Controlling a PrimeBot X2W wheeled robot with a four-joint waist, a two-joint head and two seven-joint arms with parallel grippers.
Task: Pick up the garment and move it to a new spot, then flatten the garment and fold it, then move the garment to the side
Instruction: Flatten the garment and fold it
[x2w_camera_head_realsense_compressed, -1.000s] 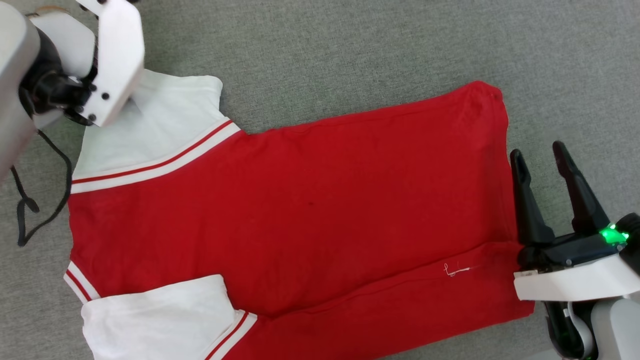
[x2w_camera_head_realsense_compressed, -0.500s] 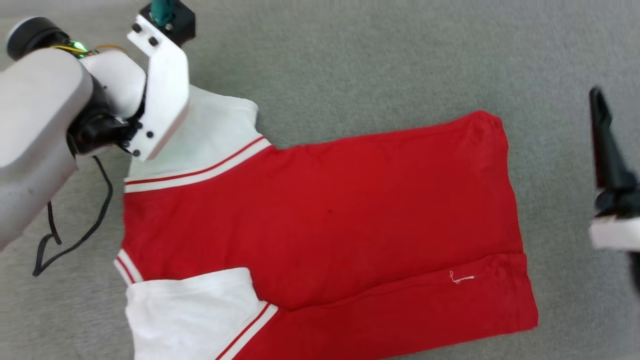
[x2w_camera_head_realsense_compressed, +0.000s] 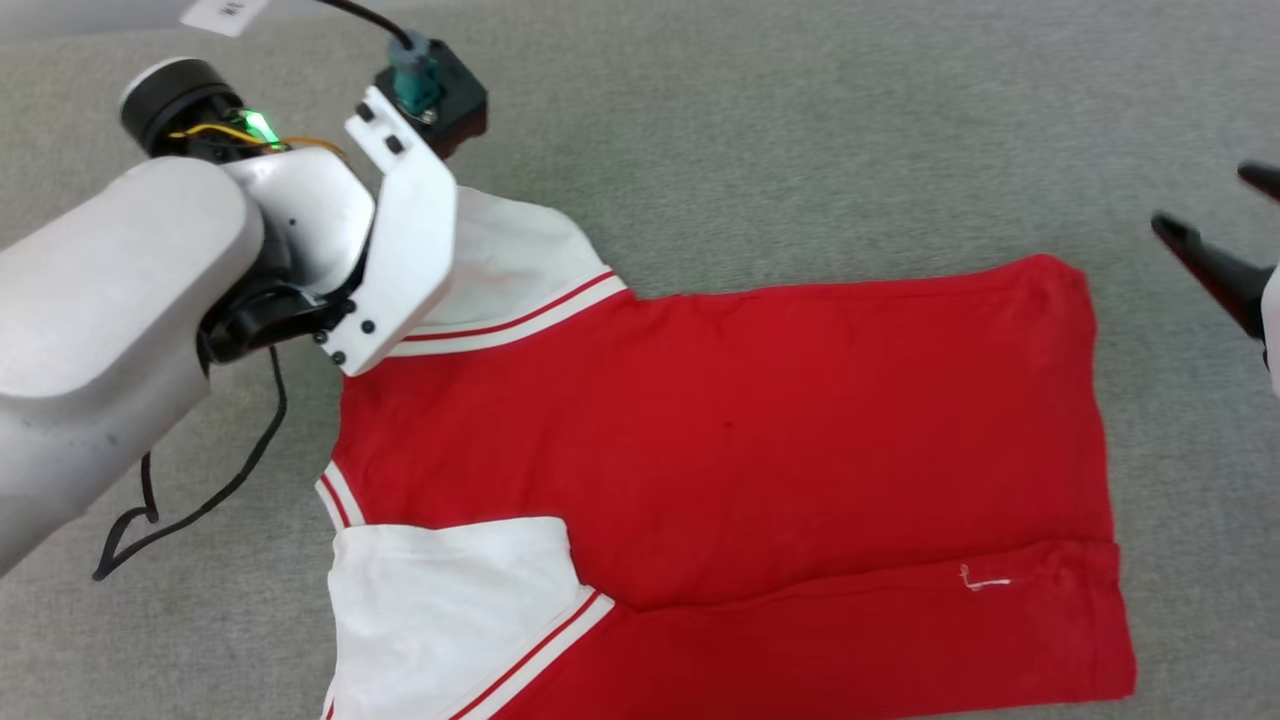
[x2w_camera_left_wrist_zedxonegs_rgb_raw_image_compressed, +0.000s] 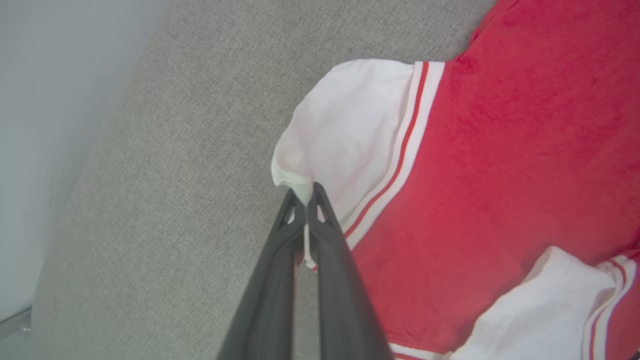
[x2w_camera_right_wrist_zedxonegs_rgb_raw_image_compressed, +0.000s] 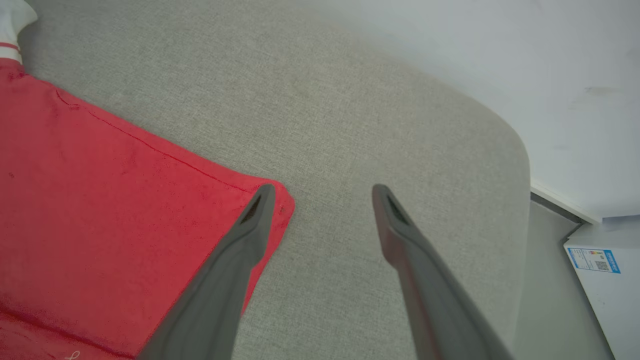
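One red shirt (x2w_camera_head_realsense_compressed: 720, 430) lies spread out flat on the grey tabletop (x2w_camera_head_realsense_compressed: 800, 150) in the head view. Its white sleeves are on the left side of the picture and its bottom hem is on the right. The top sleeve (x2w_camera_head_realsense_compressed: 510, 260) pokes out from under the white wrist of the left arm (x2w_camera_head_realsense_compressed: 120, 300), which covers part of it. The bottom sleeve (x2w_camera_head_realsense_compressed: 450, 610) is folded in over the red cloth. A long strip along the near edge of the shirt is folded over too, with a little white thread (x2w_camera_head_realsense_compressed: 985, 582) on it. A black cord (x2w_camera_head_realsense_compressed: 200, 500) hangs down from the left arm. The right end effector (x2w_camera_head_realsense_compressed: 1200, 195) is at the right edge, well apart from the shirt, with its fingers spread wide.

From the left wrist, the left end effector (x2w_camera_left_wrist_zedxonegs_rgb_raw_image_compressed: 305, 192) has its two fingers squeezed tight together on the edge of the top sleeve – a bit of white cloth is pinched between the tips.

From the right wrist, the fingers stand far apart and hold nothing. One tip is over the red corner of the shirt – the other is over bare grey tabletop. They do not touch down. A white box (x2w_camera_right_wrist_zedxonegs_rgb_raw_image_compressed: 600, 265) with a blue label sits past the tabletop's edge.
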